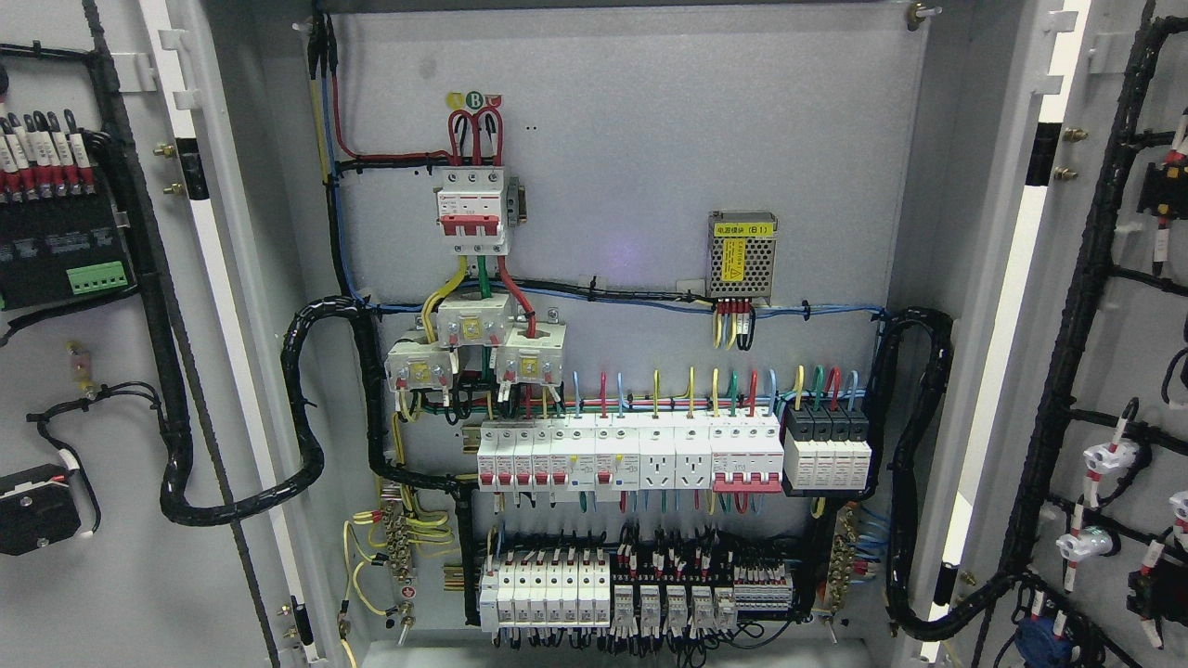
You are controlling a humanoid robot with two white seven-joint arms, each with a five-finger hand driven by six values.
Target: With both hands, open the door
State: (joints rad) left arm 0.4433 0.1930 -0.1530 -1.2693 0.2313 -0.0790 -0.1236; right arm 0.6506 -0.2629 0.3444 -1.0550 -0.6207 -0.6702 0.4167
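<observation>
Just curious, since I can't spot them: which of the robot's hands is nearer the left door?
Neither can be judged: no hand or arm shows. Both the left door and right door already stand wide open.

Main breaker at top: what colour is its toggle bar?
Red, on a white body; the main breaker shows best in the head view.
</observation>
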